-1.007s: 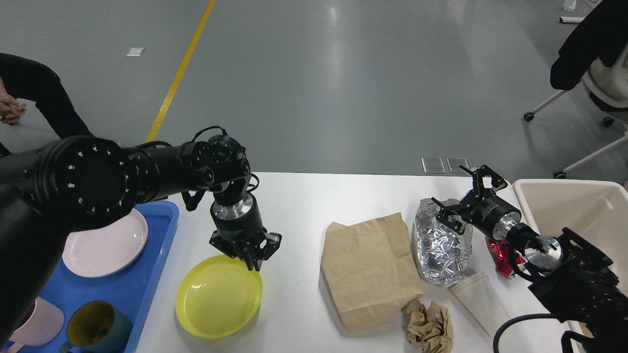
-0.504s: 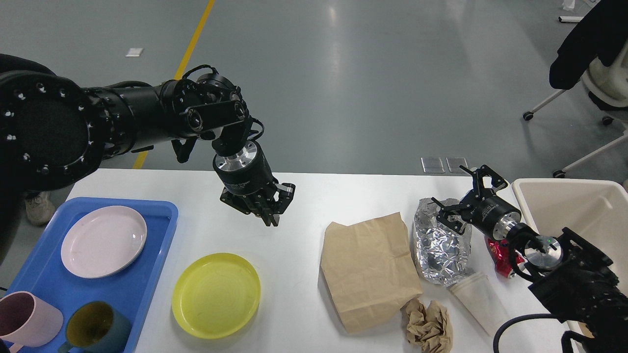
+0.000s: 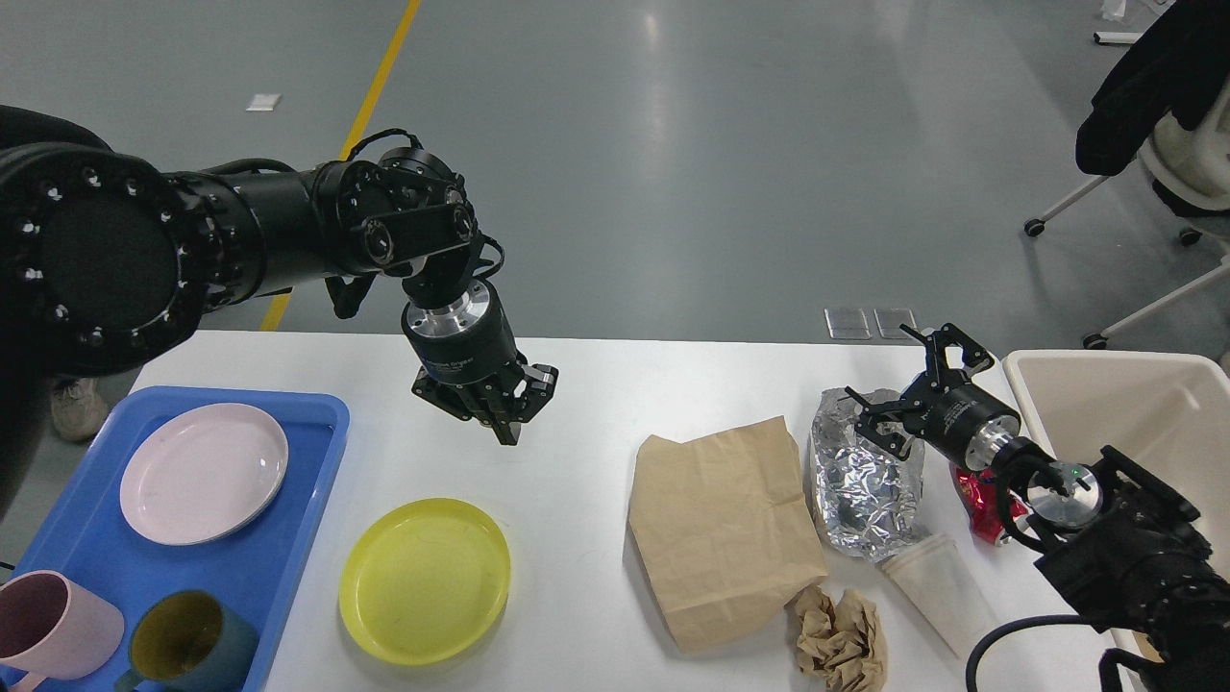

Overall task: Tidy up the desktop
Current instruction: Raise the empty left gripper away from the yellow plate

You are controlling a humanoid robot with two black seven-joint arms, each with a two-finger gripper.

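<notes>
The white desktop (image 3: 596, 384) carries a yellow plate (image 3: 425, 580), a flat brown paper bag (image 3: 725, 529), crumpled foil (image 3: 865, 490), a ball of brown paper (image 3: 841, 639), a tipped white paper cup (image 3: 937, 586) and a red wrapper (image 3: 980, 500). My left gripper (image 3: 506, 428) hangs above the table behind the yellow plate, fingers down and together, holding nothing. My right gripper (image 3: 903, 375) stands open at the top right edge of the foil, with nothing gripped.
A blue tray (image 3: 269, 567) at the left holds a pink plate (image 3: 204, 473), a pink mug (image 3: 53, 630) and a dark teal mug (image 3: 187, 644). A beige bin (image 3: 1134, 404) stands at the right table edge. Office chairs are at the far right.
My left gripper rose from the yellow plate's far rim to well above the table, then drifted slightly left. The plate stayed on the table. The right arm has not moved.
</notes>
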